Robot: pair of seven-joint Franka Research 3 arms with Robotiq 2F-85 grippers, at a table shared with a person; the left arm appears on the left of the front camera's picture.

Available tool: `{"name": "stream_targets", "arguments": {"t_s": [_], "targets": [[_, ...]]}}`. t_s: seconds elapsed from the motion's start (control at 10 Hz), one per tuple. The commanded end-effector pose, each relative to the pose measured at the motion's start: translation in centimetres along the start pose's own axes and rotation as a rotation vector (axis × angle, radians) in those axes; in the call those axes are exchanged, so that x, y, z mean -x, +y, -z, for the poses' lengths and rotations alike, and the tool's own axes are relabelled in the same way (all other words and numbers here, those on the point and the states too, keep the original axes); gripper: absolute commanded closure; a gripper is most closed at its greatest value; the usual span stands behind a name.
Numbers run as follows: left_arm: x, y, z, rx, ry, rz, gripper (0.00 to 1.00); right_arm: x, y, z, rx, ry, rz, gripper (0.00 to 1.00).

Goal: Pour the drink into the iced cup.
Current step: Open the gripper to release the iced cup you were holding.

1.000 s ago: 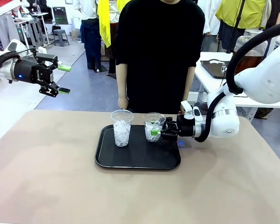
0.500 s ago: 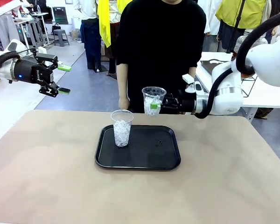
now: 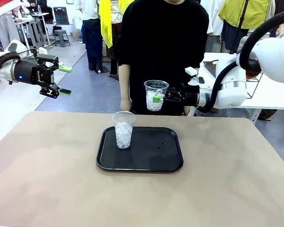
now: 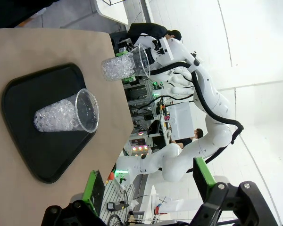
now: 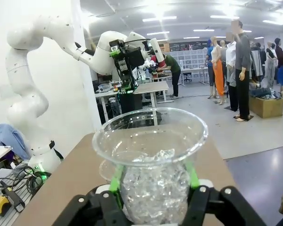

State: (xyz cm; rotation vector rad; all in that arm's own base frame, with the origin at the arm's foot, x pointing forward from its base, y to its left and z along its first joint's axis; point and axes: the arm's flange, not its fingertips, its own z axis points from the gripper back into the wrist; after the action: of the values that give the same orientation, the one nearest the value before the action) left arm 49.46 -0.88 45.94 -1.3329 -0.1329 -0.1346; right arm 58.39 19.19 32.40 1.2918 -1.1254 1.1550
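My right gripper [image 3: 157, 99] is clamped around the iced cup [image 3: 155, 89], one green pad on each side of its lower half. I hold the cup upright in the air just above the middle of the frame, over the far edge of the black tray [image 3: 142, 161] and right in front of the person in black [image 3: 163, 52] who stands at the far side of the desk [image 3: 217, 189]. In my right wrist view the cup [image 5: 151, 136] stands centred between my fingers [image 5: 115, 181], clear plastic and packed with ice to about two thirds of its height, its rim wide and round.

A second iced cup [image 3: 123, 130] stands upright on the left part of the tray, well below and to the left of the one I hold. The left wrist view shows it lying sideways in the picture [image 4: 66, 113] on the tray [image 4: 42, 155], with the held cup [image 4: 125, 66] above it.

My left gripper [image 3: 64, 80] hangs in the upper left of the frame, off the desk's edge, jaws spread wide with nothing between them [image 4: 148, 181].
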Motion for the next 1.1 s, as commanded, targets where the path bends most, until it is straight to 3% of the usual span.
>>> {"name": "stream_targets", "arguments": {"t_s": [0.0,1.0], "targets": [[0.22,-0.08,-0.1,0.003,-0.001,0.001,0.0,-0.06,0.19,0.29,0.004,-0.011,-0.003,0.38],[0.22,-0.08,-0.1,0.003,-0.001,0.001,0.0,-0.06,0.19,0.29,0.004,-0.011,-0.003,0.38]]}}
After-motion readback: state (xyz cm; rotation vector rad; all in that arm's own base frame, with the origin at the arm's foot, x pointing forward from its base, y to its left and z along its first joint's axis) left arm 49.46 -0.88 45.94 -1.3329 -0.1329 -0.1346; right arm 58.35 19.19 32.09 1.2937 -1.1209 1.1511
